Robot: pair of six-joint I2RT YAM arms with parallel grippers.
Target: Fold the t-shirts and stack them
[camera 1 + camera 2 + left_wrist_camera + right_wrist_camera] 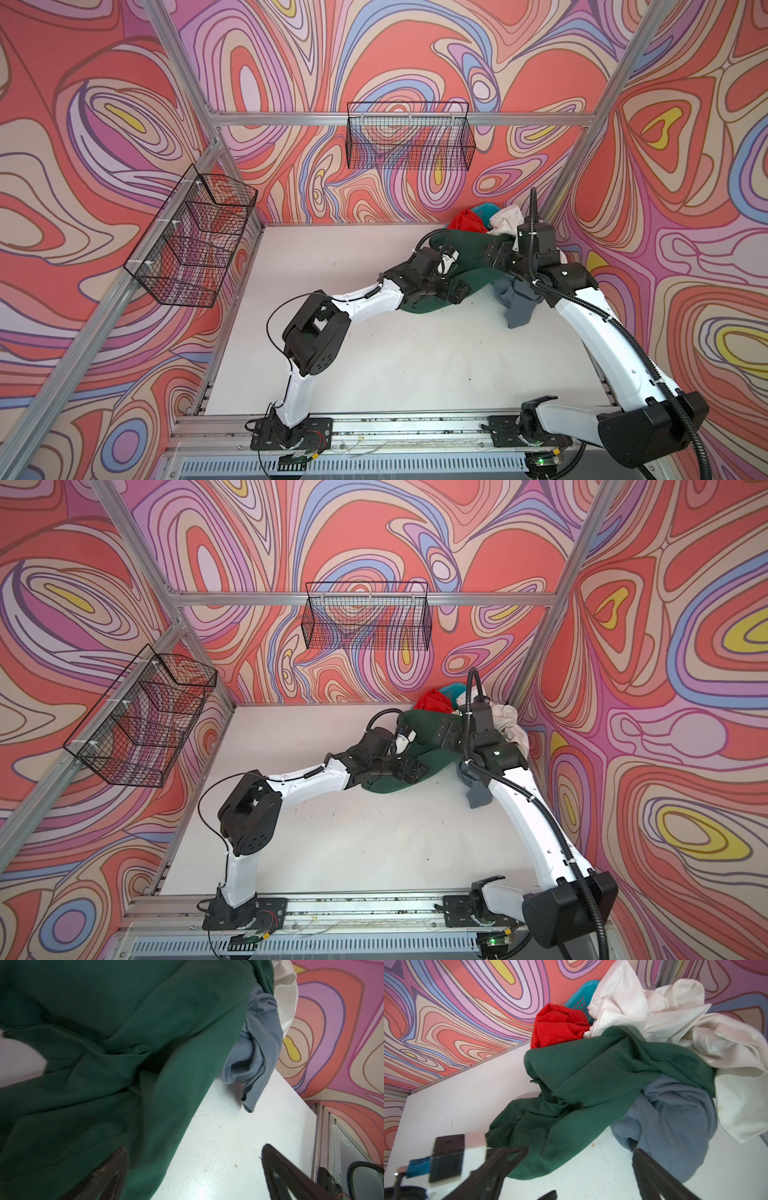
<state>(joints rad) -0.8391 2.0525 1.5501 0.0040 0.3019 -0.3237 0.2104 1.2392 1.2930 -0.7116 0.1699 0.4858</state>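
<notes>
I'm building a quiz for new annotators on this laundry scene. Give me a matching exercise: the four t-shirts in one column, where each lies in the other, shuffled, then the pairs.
Column one
1. dark green t-shirt
2. red t-shirt
3. off-white t-shirt
4. grey-blue t-shirt

Column two
A. heaped in the far right corner, against the side wall
B. crumpled at the back wall, against the turquoise basket
C. partly under the open left gripper
D. trailing nearest the front, beside the right arm

Pairs: 1-C, 2-B, 3-A, 4-D
</notes>
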